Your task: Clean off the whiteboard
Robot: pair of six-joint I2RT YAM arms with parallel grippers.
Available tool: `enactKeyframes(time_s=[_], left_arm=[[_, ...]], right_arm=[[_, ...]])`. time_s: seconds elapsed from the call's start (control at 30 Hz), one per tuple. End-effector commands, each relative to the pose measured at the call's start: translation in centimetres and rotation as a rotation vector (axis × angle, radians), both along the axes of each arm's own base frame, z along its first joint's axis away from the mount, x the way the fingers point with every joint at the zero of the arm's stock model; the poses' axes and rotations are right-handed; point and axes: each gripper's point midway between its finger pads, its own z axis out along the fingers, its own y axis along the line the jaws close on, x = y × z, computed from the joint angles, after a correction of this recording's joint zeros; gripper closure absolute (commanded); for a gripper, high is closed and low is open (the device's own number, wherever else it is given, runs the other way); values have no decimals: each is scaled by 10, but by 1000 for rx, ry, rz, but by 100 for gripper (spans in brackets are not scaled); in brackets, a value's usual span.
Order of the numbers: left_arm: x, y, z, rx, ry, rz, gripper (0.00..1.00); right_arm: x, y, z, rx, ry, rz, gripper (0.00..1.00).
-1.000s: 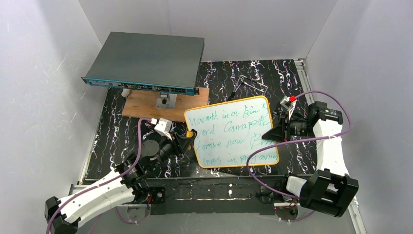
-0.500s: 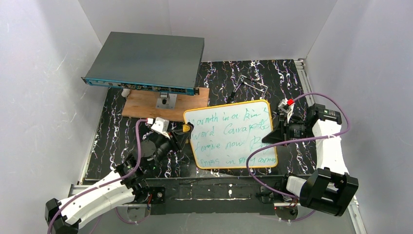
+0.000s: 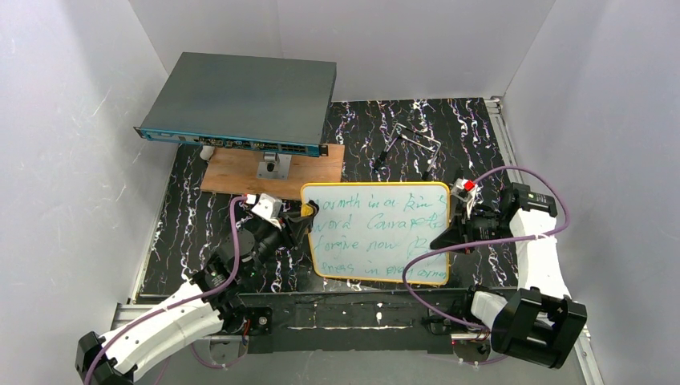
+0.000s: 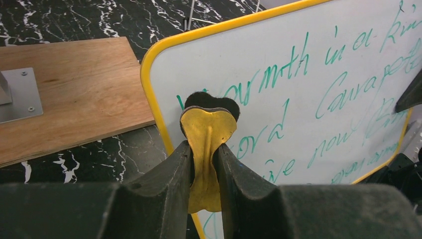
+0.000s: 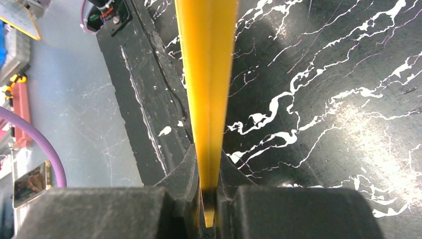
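Plainly, glossy round-cornered whiteboard (image 3: 377, 233), yellow-framed, over black white-veined tabletop (image 3: 183, 223)

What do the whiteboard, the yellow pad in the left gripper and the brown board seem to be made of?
The whiteboard: smooth white sheet, probably coated, in a yellow-orange frame that looks like plastic. The yellow pad: soft, perhaps foam, since it is squeezed narrow where gripped; its black fuzzy tip looks like felt. The brown board: matte wood, with visible grain.

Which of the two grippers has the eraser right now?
The left gripper: it pinches the yellow-backed eraser at the whiteboard's edge. The right gripper only clamps the board's yellow frame.
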Motion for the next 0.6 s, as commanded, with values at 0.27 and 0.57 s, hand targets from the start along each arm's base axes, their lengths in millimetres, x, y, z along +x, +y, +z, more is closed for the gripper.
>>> enactKeyframes(time_s=[0.27,0.57], left_arm=[[7,-12,16,-130,33,-61,100],[4,-1,33,-260,94,2,100]], right_arm=[[16,-33,-21,-258,-179,80,99],[38,-28,-18,-177,-82,-37,99]])
